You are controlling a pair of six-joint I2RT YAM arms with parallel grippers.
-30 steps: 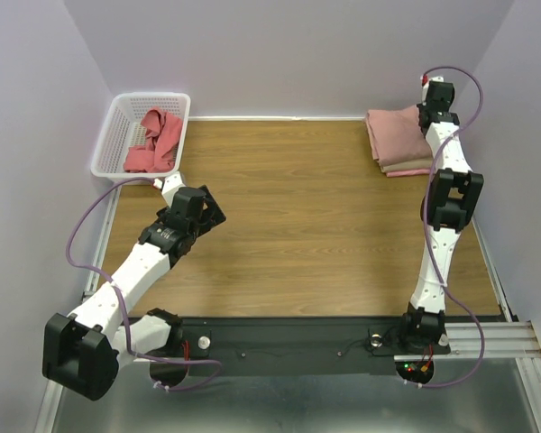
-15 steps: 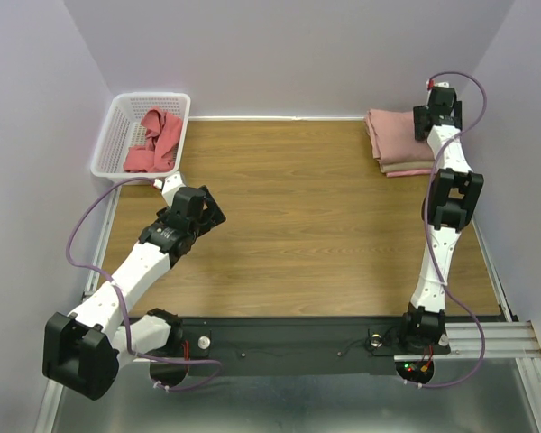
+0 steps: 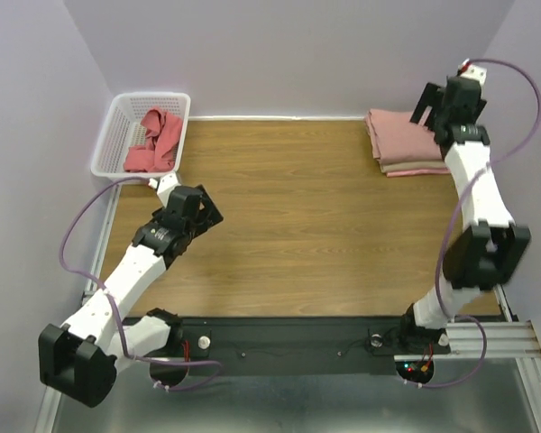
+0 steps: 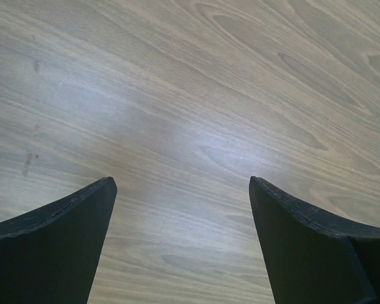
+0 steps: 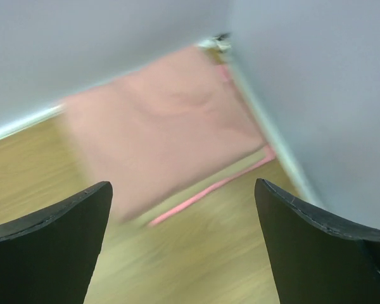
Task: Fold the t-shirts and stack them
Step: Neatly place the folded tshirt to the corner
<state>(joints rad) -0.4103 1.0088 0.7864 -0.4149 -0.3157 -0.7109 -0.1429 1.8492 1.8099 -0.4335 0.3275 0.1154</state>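
- Table: wood-grain top, walled in at the far side and on both flanks; every place below is given from it
- Stack of folded t-shirts: at the far right corner of the table, lying flat. A dusty pink shirt is on top, a tan layer sits under it, and a thin coral-red edge shows at the bottom on the near side. In the right wrist view it is blurred
- Crumpled red t-shirt: unfolded, bunched in a heap inside the basket, with one end rising toward the basket's far wall
- Basket: white plastic lattice, at the far left corner of the table, well apart from the stack
- Left gripper: over the left half of the table, near the basket's corner. Its fingers are spread wide with nothing between them and only bare wood below; they are clear of the table
- Right gripper: raised above the far right corner of the table, over the right side of the stack. Its fingers are spread wide, holding nothing and clear of the cloth
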